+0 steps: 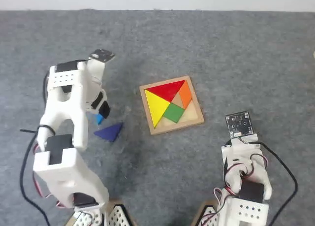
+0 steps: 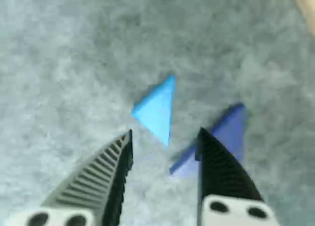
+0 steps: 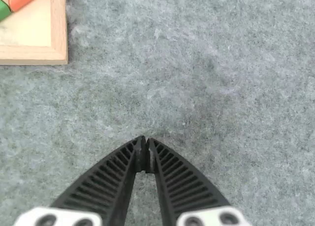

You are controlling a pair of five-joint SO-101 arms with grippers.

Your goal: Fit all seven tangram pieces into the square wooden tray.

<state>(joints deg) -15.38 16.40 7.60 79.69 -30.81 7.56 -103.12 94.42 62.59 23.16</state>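
The left fingers (image 2: 106, 177) stand wide apart just above the grey felt counter (image 1: 231, 58), holding nothing. A light blue triangle (image 2: 156, 110) lies flat on the felt just ahead of the gap between them, its nearest corner about level with the two tips. Whether either tip touches it cannot be told. A dark blue triangle (image 2: 225, 130) lies just beside it, partly hidden behind the black finger. From the high view both blue pieces sit well left of the square wooden tray (image 1: 177, 127).

The right fingers (image 3: 118, 177) are pressed together, tip to tip, empty, over bare felt near one corner of the tray.

In the tray lie a red triangle (image 1: 166, 89), a yellow triangle (image 1: 155, 107), a green square (image 1: 173, 112) and an orange parallelogram (image 1: 185, 94), packed toward its far and left sides. Bare wood shows along its near right side.
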